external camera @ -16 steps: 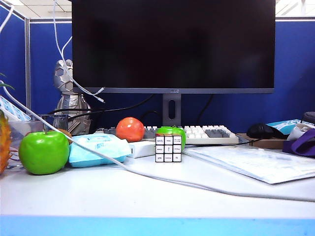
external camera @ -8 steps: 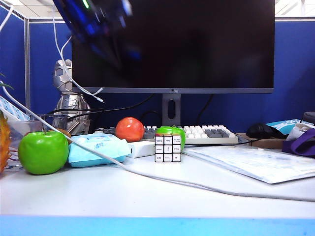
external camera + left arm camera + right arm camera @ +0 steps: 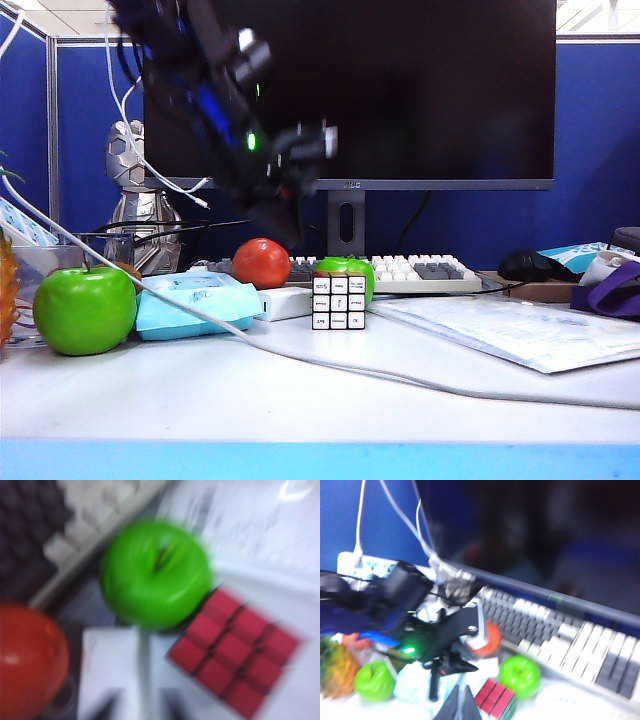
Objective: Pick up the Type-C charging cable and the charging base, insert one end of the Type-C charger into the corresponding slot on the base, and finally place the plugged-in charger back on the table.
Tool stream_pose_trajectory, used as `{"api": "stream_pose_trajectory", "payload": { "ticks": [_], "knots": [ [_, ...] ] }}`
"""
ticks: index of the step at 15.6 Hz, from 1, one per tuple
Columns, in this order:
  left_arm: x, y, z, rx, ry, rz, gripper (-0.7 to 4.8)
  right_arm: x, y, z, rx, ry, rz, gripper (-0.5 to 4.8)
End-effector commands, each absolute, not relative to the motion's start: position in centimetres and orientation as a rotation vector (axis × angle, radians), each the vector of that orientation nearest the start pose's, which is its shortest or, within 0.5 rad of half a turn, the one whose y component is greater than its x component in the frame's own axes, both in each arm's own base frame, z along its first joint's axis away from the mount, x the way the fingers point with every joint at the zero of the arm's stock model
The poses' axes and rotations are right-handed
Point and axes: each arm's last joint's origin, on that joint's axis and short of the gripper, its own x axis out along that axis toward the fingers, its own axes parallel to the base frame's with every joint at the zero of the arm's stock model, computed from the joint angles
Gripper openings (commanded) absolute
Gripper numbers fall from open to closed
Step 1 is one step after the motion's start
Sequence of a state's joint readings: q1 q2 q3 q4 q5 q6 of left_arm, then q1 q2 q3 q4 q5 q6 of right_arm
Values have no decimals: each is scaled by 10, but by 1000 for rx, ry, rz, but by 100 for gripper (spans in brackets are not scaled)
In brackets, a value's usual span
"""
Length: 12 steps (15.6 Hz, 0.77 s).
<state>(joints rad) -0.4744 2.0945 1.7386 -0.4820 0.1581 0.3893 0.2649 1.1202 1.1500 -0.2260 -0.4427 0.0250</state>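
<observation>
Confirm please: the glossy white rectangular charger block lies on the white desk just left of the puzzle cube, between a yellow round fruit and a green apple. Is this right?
Not quite. The round fruit is red, not yellow, as the left wrist view shows. The rest holds: the glossy white rectangular charger block lies on the white desk left of the puzzle cube, beside the green apple.

The glossy white charging base (image 3: 288, 302) lies flat on the table (image 3: 300, 400).
</observation>
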Motion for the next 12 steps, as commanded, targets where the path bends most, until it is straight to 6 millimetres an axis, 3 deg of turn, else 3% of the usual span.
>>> {"api": "stream_pose_trajectory", "payload": {
  "ticks": [1, 11, 12],
  "knots": [
    [420, -218, 224, 522, 702, -693, 463, 228, 75, 391, 39, 215, 708, -1],
    [433, -225, 181, 518, 786, -712, 460, 231, 75, 388, 15, 213, 709, -1],
    [432, -225, 180, 520, 801, -713, 441, 231, 75, 388, 15, 213, 709, -1]
  ]
}}
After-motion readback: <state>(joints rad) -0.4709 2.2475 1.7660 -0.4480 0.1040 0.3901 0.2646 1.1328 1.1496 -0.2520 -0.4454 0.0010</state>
